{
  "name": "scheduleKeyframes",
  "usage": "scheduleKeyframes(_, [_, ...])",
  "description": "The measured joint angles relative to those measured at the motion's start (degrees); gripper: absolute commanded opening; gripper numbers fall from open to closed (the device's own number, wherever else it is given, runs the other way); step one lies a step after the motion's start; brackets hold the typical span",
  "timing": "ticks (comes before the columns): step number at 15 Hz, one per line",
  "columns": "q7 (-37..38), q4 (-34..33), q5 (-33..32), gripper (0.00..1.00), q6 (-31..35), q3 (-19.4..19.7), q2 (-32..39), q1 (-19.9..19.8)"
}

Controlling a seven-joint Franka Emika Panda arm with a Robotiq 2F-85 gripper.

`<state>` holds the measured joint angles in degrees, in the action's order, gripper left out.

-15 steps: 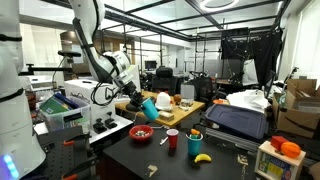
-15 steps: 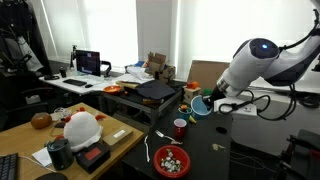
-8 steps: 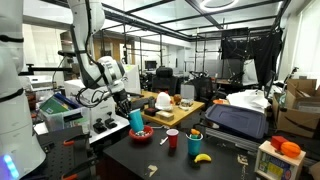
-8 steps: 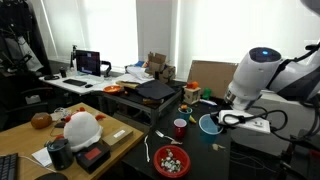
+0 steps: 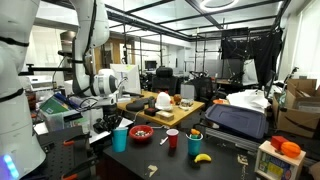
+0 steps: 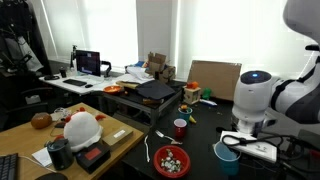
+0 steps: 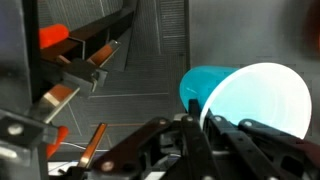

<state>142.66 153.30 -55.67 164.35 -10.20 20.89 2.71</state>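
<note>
Since the gripper comes at it from above, the blue cup hangs by one side of its rim, the jaws closed on the wall with what looks like one finger inside and one outside, though the wrist view is too dim at that spot to be certain of the split. In both exterior views the cup stands upright and mouth up at the near corner of the black table, low over the surface; whether its base touches the top cannot be told. A red bowl of small sweets sits just beside it, and a small red cup lies further along, well apart. In an exterior view the cup appears directly under the gripper. It looks like thin, smooth plastic: probably light, fairly stiff at the rolled rim but likely to flex lower down, and slick enough to slip or swing in a one-sided pinch. The rim seems the soundest hold, gripped firmly without crushing and kept level.
</note>
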Motion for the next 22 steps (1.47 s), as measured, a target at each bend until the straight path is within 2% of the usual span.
scheduleKeyframes(6, [6.6, 0.5, 8.4, 0.01, -2.1, 1.9, 4.0, -0.4])
scheduleKeyframes(12, [6.0, -0.2, 21.0, 0.01, -9.7, 10.5, 3.4, 0.6])
scheduleKeyframes(15, [6.0, -3.4, 24.9, 0.01, -16.9, 16.4, 3.2, 3.9])
scheduleKeyframes(18, [6.1, -8.4, 27.4, 0.01, -23.1, 20.6, 3.4, 6.9])
scheduleKeyframes(22, [6.1, -14.6, 30.7, 0.01, -25.2, 26.8, 5.3, 12.0])
